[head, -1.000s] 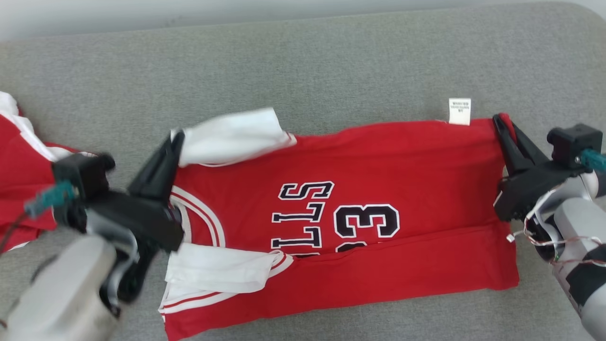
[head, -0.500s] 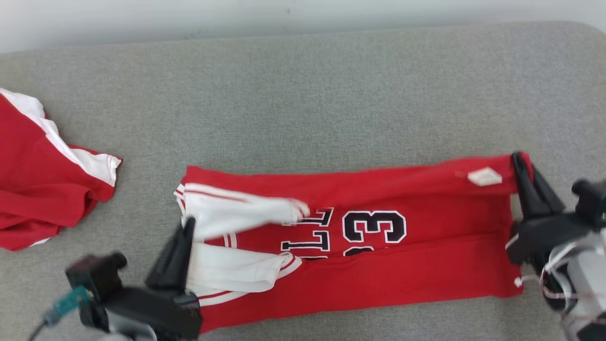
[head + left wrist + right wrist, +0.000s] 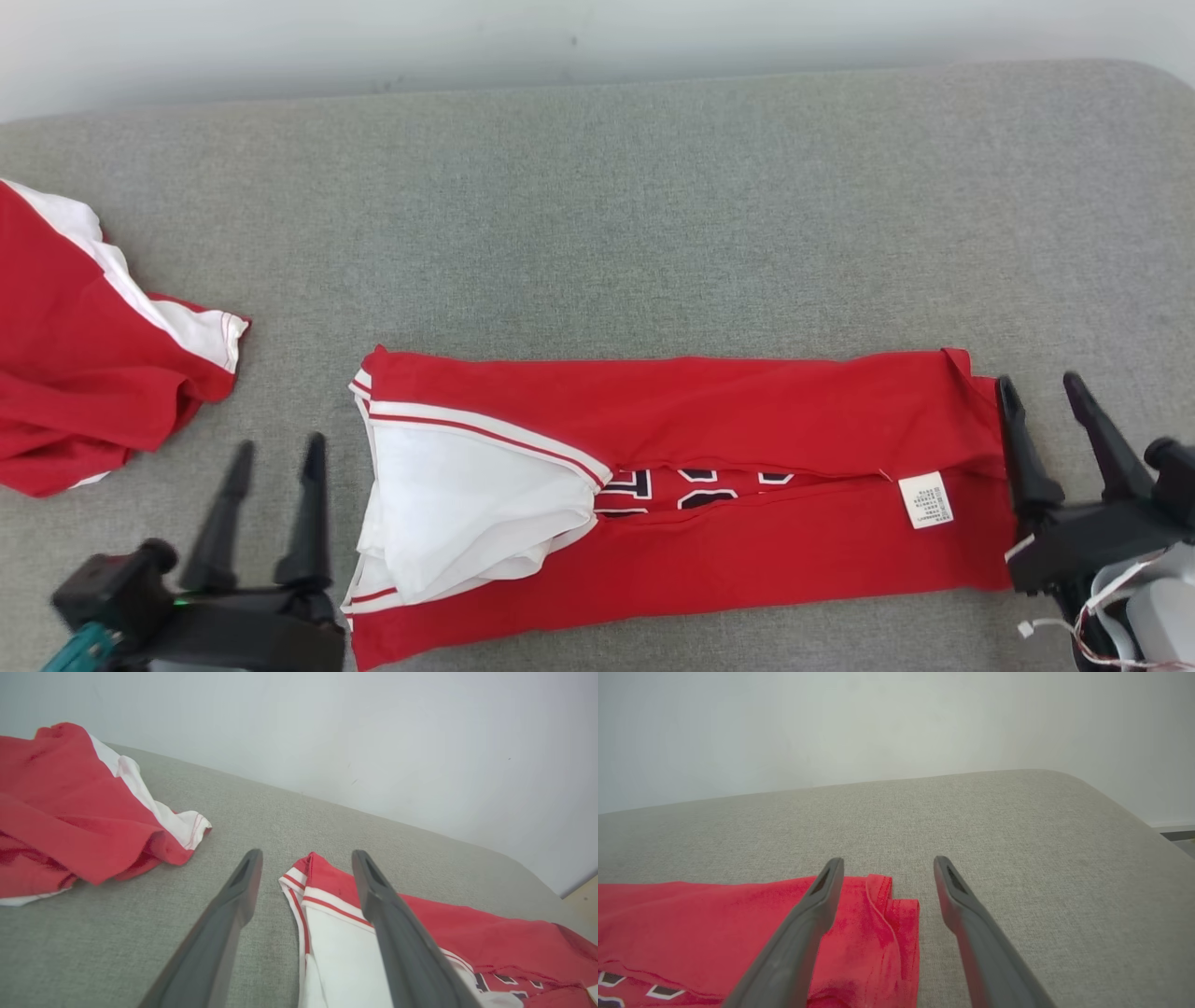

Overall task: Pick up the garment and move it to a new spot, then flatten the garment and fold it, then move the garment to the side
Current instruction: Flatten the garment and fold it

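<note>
The garment, a red jersey (image 3: 747, 420) with white sleeves and dark lettering, lies folded into a long strip on the grey cushion (image 3: 597, 215). Its far long edge is laid over toward me, and a white label (image 3: 924, 500) faces up. My left gripper (image 3: 277, 453) stands open just left of the collar end, holding nothing; in the left wrist view the jersey's white-trimmed corner (image 3: 303, 877) lies between and beyond my left gripper (image 3: 306, 858). My right gripper (image 3: 1038, 386) is open beside the hem end; the hem corner (image 3: 896, 905) lies under my right gripper (image 3: 886, 862).
A second red and white garment (image 3: 84, 364) lies crumpled at the cushion's left side, also seen as a red heap (image 3: 70, 816) in the left wrist view. A pale wall (image 3: 560, 37) runs behind the cushion. Bare grey cushion stretches beyond the jersey.
Both grippers carried the jersey's far edge toward me, folding it over the front, then opened and let go. The head camera shifted too.
</note>
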Robot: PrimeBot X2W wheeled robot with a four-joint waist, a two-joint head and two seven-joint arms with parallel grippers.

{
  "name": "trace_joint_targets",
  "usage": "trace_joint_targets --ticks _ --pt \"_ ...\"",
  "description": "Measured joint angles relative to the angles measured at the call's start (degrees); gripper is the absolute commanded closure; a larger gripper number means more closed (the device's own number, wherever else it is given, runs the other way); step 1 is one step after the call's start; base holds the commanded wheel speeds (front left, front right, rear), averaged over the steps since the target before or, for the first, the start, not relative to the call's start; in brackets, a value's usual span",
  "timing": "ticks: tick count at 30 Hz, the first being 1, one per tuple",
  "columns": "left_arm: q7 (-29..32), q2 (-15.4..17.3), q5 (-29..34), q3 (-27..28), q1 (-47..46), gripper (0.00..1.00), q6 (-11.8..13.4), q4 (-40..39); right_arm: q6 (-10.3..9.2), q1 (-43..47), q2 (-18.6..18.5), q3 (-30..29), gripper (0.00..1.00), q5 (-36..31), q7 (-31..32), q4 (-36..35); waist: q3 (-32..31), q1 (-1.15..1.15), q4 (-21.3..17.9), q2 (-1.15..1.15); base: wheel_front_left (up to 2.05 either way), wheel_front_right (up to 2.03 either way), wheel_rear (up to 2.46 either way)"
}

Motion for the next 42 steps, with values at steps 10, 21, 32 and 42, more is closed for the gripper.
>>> trace_joint_targets --ticks 10,21,32,42 --pt "-0.01 -10.22 19.92 17.82 4.71 0.00 -5.47 -5.92 0.00 0.34 1.65 1.26 0.00 2.38 1.01 8.95 -1.24 0.00 0.45 0.00 0.00 0.00 0.00" --pt "-0.01 -13.37 26.30 22.21 6.48 0.00 -8.43 -3.33 -0.01 -3.33 3.76 4.97 0.39 5.90 2.86 19.69 -1.67 0.00 1.72 0.00 0.00 0.00 0.00" --pt "-0.01 -13.48 26.40 21.96 7.77 0.00 -8.44 -1.36 0.07 -4.27 2.04 7.65 1.00 10.92 2.43 23.83 -4.08 0.00 1.84 0.00 0.00 0.00 0.00" --pt "-0.01 -13.50 26.69 20.86 9.28 0.00 -8.42 -0.25 0.02 -4.07 -7.93 2.93 1.00 12.80 1.38 27.76 -8.05 0.00 1.39 0.01 0.00 0.00 0.00"
